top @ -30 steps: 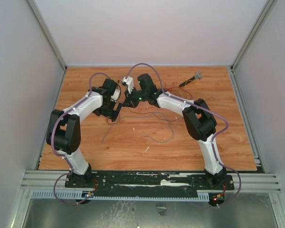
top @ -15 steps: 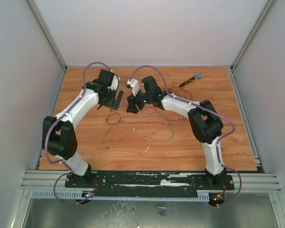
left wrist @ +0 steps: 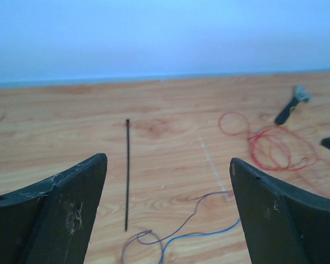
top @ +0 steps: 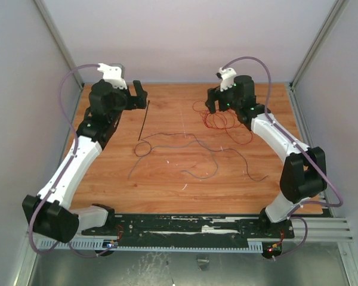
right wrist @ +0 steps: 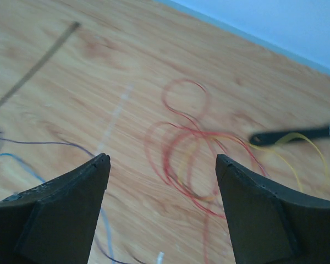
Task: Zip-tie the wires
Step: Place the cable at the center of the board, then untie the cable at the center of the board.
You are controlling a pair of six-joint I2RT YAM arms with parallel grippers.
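Two sets of jaws gape empty: the left gripper hangs with the zip tie flat on the table just ahead; the right gripper hovers over the wires, red coils untouched.

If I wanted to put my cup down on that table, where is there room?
Bare wood lies at the far middle of the table, between the zip tie and the red loops of the wires, and along the near strip before the arm bases. The centre and far right are crowded with strands.
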